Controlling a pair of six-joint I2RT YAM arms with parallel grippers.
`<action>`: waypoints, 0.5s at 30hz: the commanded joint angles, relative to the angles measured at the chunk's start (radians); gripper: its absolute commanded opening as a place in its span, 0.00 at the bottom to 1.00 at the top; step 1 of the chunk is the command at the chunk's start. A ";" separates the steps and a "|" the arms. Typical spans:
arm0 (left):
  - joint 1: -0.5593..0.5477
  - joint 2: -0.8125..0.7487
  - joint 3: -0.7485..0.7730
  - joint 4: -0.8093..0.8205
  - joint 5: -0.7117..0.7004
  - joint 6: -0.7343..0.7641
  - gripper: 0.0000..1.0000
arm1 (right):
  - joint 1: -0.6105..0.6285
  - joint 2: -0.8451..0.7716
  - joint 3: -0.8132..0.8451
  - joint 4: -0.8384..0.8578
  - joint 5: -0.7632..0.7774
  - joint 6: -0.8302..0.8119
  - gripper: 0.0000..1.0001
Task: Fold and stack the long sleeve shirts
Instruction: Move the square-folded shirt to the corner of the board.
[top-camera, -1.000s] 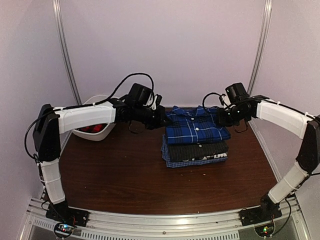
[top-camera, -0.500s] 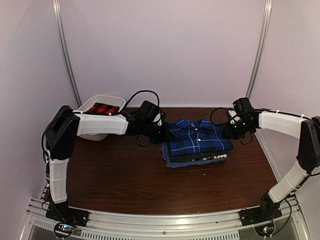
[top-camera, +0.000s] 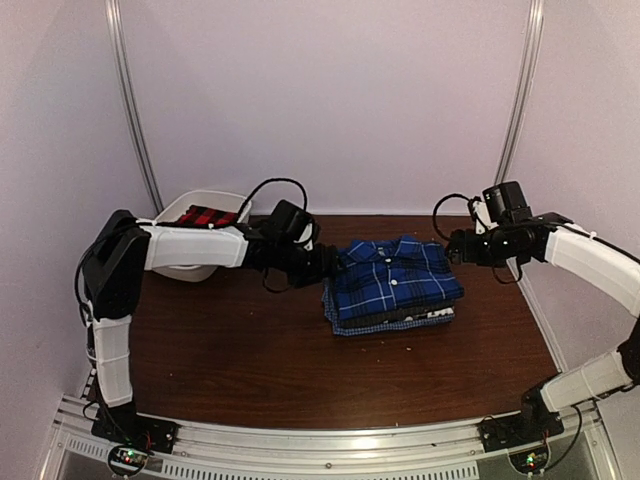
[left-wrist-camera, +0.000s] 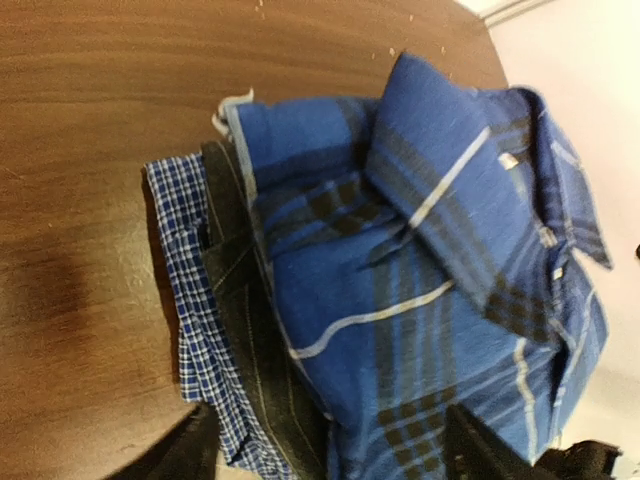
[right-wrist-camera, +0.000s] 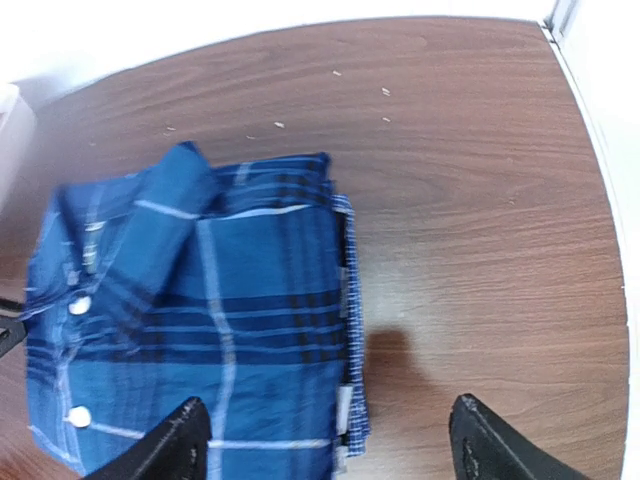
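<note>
Left tool (left-wrist-camera: 325, 435) is spread wide with nothing pinched, parked right at the stack's left side. Right tool (right-wrist-camera: 325, 425) is opened wide too, held above the stack's right side. The blue-and-black plaid shirt (top-camera: 395, 278) is folded on top, with the charcoal striped shirt (left-wrist-camera: 240, 330) under it, toward the worktop's (top-camera: 250, 350) far edge. The red-and-black plaid shirt (top-camera: 207, 216) is seen in the white tub (top-camera: 228, 198), far left corner.
</note>
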 joint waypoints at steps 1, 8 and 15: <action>0.019 -0.142 -0.001 -0.008 -0.057 0.048 0.96 | 0.119 -0.060 -0.012 -0.053 0.070 0.045 0.94; 0.025 -0.299 -0.057 -0.068 -0.137 0.112 0.98 | 0.358 -0.140 -0.098 -0.071 0.154 0.192 1.00; 0.033 -0.480 -0.175 -0.085 -0.207 0.154 0.98 | 0.580 -0.152 -0.229 -0.017 0.220 0.376 1.00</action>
